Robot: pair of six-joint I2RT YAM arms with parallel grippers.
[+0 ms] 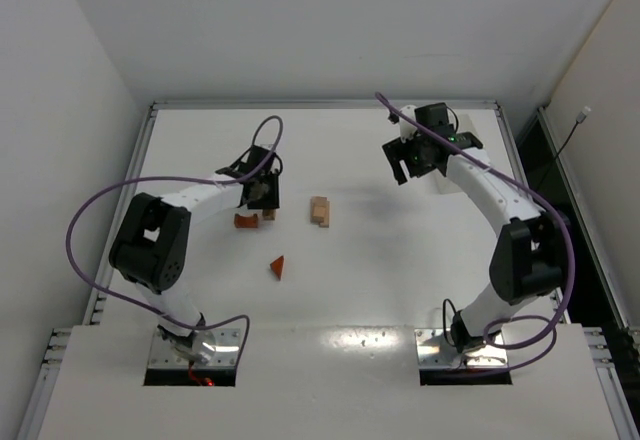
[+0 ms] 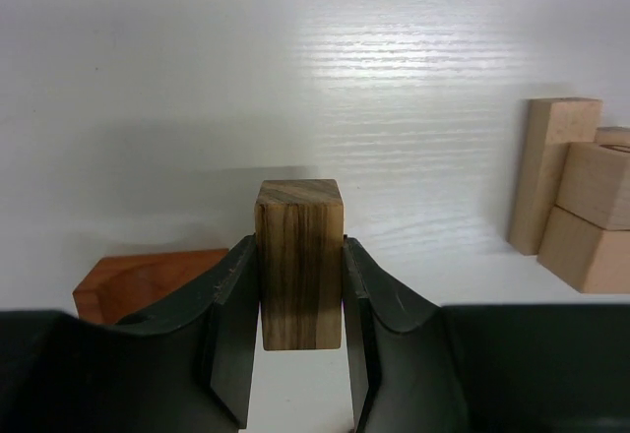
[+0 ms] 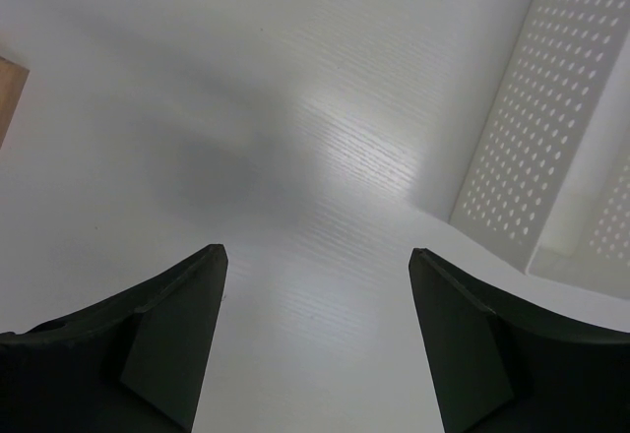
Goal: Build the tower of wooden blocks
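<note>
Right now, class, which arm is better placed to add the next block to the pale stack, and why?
Left. The left gripper holds a dark striped block upright, near the pale stack. The right gripper is open and empty, farther from the stack.

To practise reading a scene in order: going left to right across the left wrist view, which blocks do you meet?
Reddish-brown wooden block → dark striped wooden block → cluster of pale tan wooden blocks.
</note>
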